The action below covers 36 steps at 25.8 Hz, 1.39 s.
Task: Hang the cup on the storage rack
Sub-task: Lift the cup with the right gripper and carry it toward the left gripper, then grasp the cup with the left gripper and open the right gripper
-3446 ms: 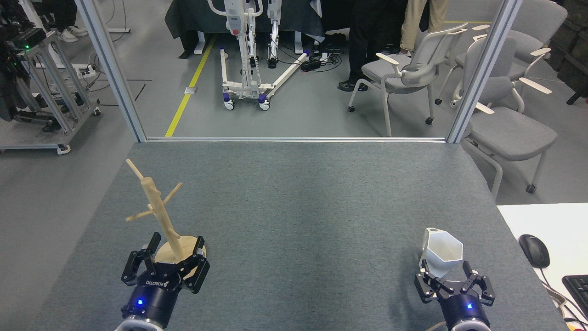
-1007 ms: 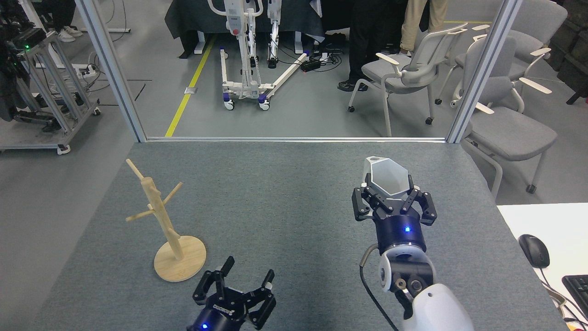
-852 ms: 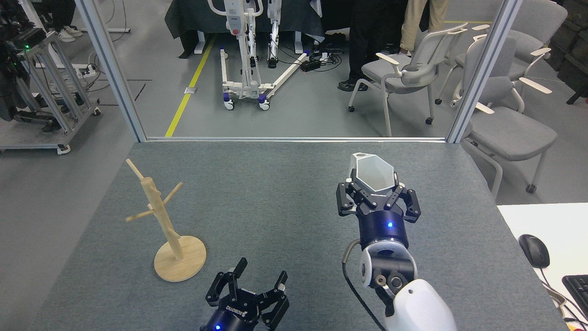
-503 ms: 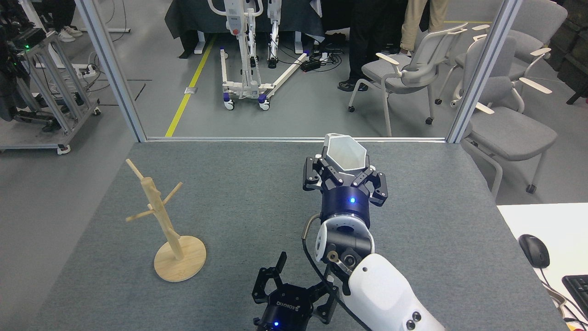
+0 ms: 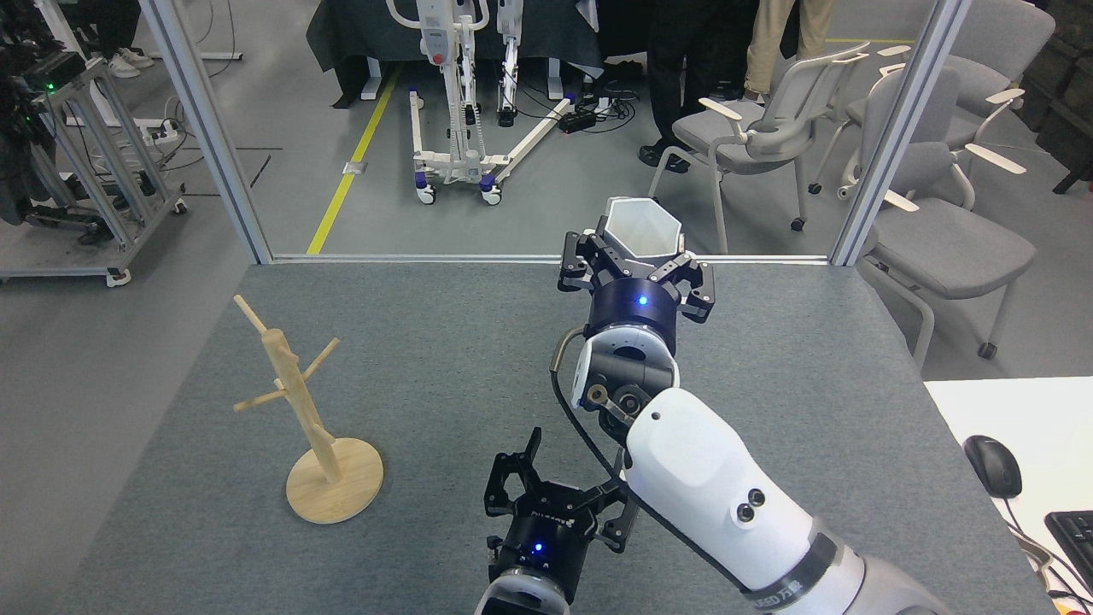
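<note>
Only 1 view to go on, the head camera, so here's the rundown. The right gripper (image 5: 636, 256) is up high over the far middle of the table (image 5: 478, 359), its fingers clamped around the lower body of the cup (image 5: 642, 229). The cup sits mouth up, white faceted thing with the hexagonal rim facing the camera. I can't really make out the handle from this angle.

The left gripper (image 5: 557, 504) hangs low near the front edge, jaws spread and nothing between them, partly tucked behind the right forearm.

The storage rack (image 5: 301, 401) stands on its round base at the left side of the table, post leaning a bit in the frame, thin pegs all bare. It's well apart from the cup.

So progress-wise: pickup looks done, cup is airborne and held firmly. Everything after that is left, I'd say: carry it over to the left, line up the handle loop with 1 peg, slide it on, let go.
</note>
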### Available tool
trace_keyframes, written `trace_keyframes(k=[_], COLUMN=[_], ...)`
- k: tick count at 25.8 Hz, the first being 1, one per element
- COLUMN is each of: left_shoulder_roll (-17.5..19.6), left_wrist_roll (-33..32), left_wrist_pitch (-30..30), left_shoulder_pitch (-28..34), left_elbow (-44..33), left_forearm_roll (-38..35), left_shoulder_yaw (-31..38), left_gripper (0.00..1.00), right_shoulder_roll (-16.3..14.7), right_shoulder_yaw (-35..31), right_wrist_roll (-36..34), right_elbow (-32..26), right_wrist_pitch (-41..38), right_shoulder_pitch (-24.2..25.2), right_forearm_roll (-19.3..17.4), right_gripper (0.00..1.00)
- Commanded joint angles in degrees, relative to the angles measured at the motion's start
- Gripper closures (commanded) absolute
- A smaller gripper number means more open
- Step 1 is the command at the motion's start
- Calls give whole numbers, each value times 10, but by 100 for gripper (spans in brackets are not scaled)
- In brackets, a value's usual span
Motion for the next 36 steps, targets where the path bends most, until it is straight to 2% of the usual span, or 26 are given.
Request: trace_keyframes(k=[1,6,11,18,26,36], left_shoulder_roll=[-2,-3,-7,-8,-8,-9], left_wrist_roll=[1,30,22,21,21,21], left_wrist_pitch=[6,18,15,8,-36,-41], left_shoulder_pitch=[-30,-67,-117,-156,-191,-225], left_elbow=[20,30,49,57,101,140], left_forearm_roll=[1,2,6,11,46,50], left_shoulder_yaw=[2,6,0,-1,-1,-1], left_gripper=[1,1,5,11,10,10], right_shoulder_roll=[-1,0,3,17,32,41], right_shoulder_yaw=[-2,-2,-3,-3,-2,-1], right_wrist_roll=[25,41,41,42,41,42], right_elbow=[3,3,3,3,-4,-6], right_wrist_pitch=[0,0,0,0,0,0], right_shoulder_pitch=[-14,-17,-10,3,16,27], right_forearm_roll=[2,5,55,58,71,86], right_gripper=[100,100,100,100,100,100])
